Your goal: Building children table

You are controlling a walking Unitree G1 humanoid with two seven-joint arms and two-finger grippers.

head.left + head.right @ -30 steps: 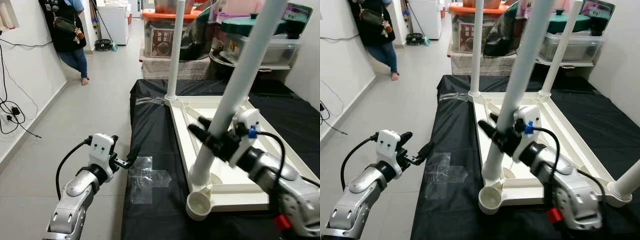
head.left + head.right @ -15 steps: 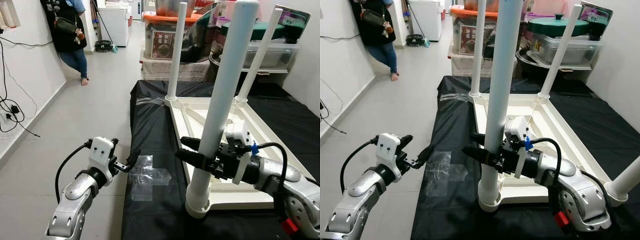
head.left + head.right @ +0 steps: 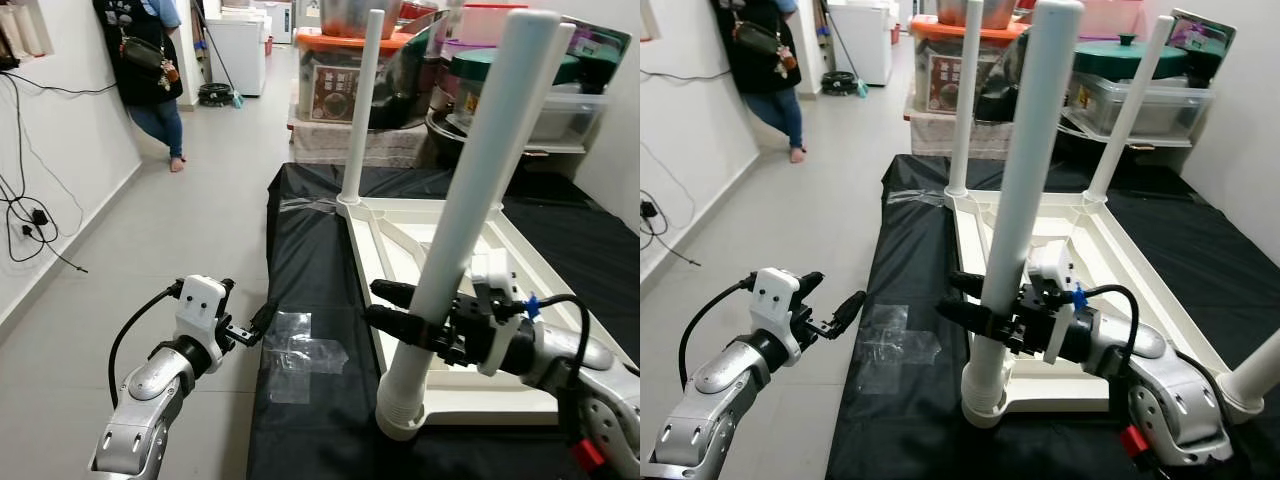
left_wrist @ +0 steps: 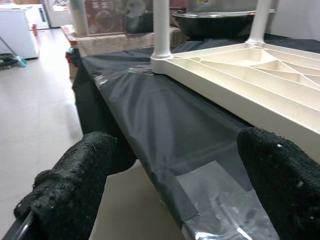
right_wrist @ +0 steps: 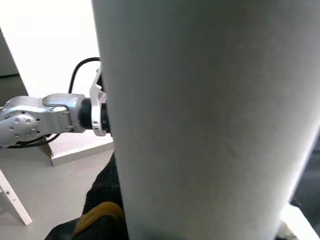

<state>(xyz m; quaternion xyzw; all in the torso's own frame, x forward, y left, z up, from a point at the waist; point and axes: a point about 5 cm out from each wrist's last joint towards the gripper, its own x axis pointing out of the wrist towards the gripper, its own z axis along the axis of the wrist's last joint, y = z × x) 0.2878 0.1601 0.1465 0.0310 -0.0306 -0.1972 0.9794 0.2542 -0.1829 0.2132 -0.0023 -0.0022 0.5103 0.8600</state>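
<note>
Head views: right hand [image 3: 985, 318] is clamping the white leg [image 3: 1025, 190], which is sitting in the near corner socket of the upturned children table [image 3: 470, 300] at 6 o'clock, leaning a little, probably for seating.
Left wrist: left hand [image 4: 172, 187] is hovering spread wide, holding nothing, off the black-covered tabletop [image 4: 165, 115] at 9 o'clock.
Right wrist: leg is sitting close up between the fingers.

Table top [image 3: 520, 262] cream-white, legs [image 3: 467, 205] white. Counter [image 3: 312, 262] draped in black cloth, clear glossy tape patch [image 3: 296, 345]. Both tools black-fingered – left tool [image 3: 251, 327], right tool [image 3: 970, 300] – on silver arms. Floor [image 3: 160, 250] pale grey tile. Storage bins behind – orange lid [image 3: 960, 27], dark green lid [image 3: 1140, 55].
</note>
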